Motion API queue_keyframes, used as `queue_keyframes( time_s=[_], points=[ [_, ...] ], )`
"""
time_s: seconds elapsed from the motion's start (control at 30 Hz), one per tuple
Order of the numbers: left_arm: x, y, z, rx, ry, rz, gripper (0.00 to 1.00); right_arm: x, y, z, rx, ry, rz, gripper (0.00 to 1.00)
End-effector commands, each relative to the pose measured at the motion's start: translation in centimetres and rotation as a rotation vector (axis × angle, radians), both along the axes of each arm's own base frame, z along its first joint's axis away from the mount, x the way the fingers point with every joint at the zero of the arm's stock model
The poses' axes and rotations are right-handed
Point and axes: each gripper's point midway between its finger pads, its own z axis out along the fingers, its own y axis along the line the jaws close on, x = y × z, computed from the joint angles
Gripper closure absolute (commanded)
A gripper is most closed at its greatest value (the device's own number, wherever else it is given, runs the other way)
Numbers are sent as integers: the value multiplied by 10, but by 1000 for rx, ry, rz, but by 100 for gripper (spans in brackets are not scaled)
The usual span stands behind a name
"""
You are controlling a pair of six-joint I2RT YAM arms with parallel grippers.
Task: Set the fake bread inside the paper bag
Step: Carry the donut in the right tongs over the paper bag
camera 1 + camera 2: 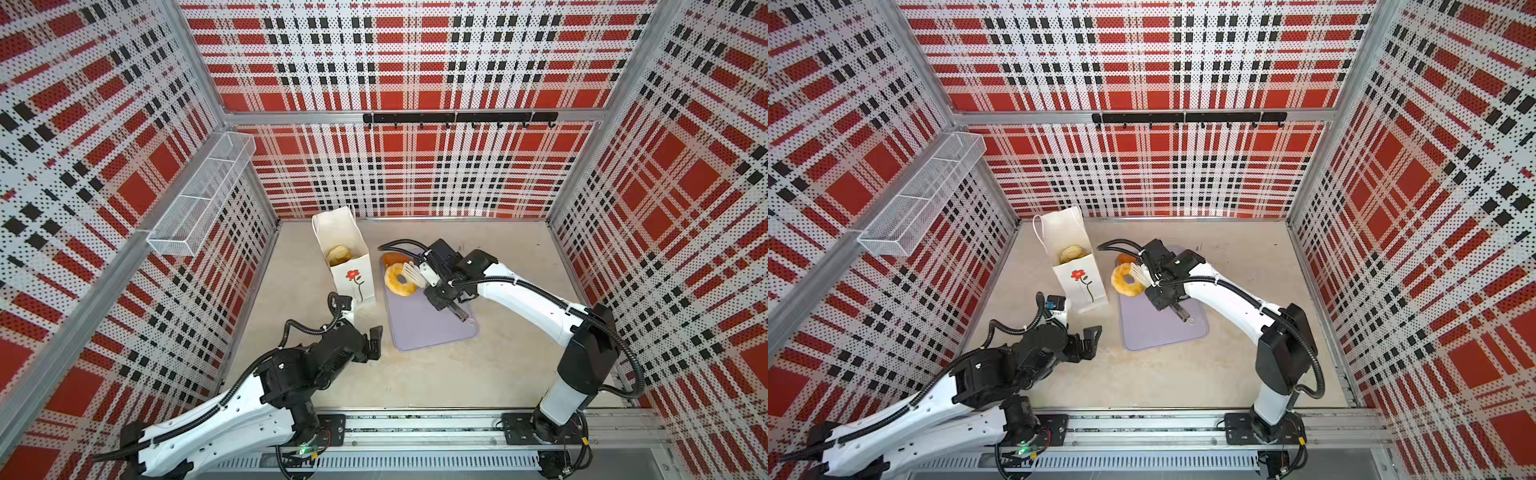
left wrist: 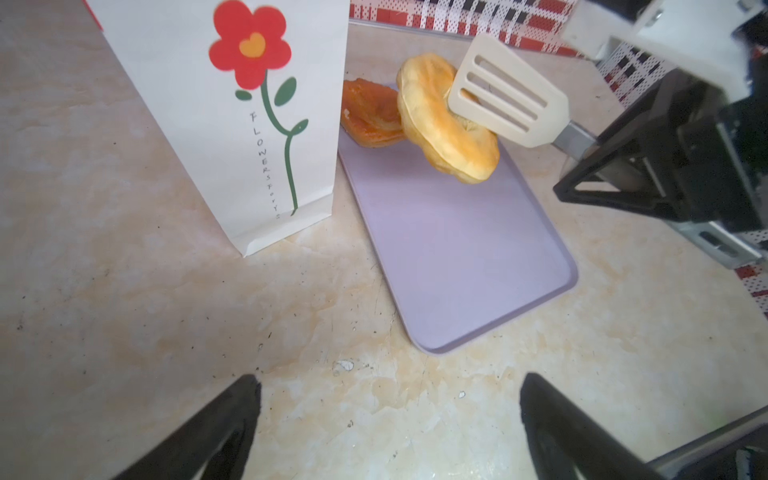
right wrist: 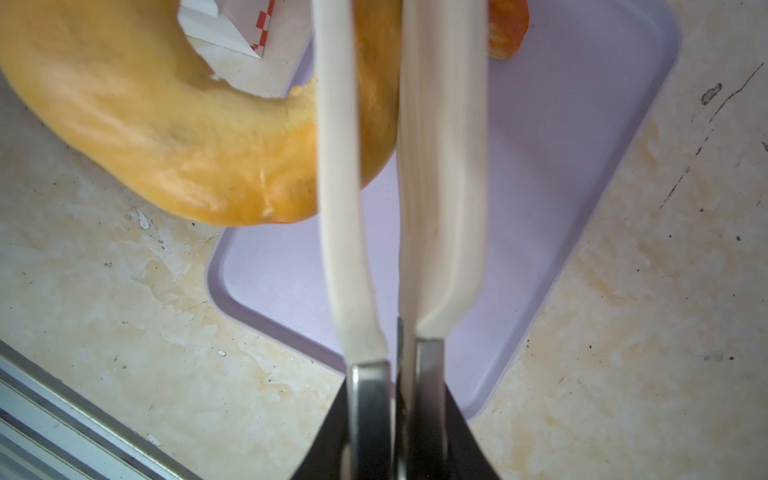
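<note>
The white paper bag (image 1: 353, 276) (image 1: 1080, 284) (image 2: 199, 124) with its red flower stands upright and open, with a pale piece of fake bread (image 1: 338, 254) (image 1: 1073, 252) inside. My right gripper (image 1: 434, 286) (image 3: 399, 399) is shut on cream slotted tongs (image 2: 507, 99) (image 3: 340, 166). The tongs clamp a golden ring doughnut (image 1: 399, 280) (image 1: 1125, 280) (image 2: 444, 120) (image 3: 145, 116), tilted and lifted over the lilac tray (image 1: 428, 328) (image 2: 457, 249), just right of the bag. An orange-brown pastry (image 1: 392, 258) (image 2: 370, 112) lies at the tray's far end. My left gripper (image 1: 376, 340) (image 1: 1092, 338) (image 2: 388, 399) hangs open and holds nothing near the bag's base.
A white wire mesh basket (image 1: 199, 199) hangs on the left wall and a black hook rail (image 1: 457, 118) runs along the back wall. Plaid walls enclose the beige tabletop (image 1: 478, 374) on three sides. The arms' metal base rail (image 1: 415, 428) lines the front edge.
</note>
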Motion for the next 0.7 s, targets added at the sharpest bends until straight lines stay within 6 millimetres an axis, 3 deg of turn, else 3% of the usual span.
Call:
queue_keyframes(
  time_s=[0.0,0.37,0.67],
  points=[
    [1,9,23,4,-49,14,1,4,18,51,134,-104,9,73],
    [2,25,68,23,-134,28,1,-2,33,113,247,-212,33,72],
    [5,44,84,30,-162,75,1,-4,56,155,309,-288,84,71]
  ],
)
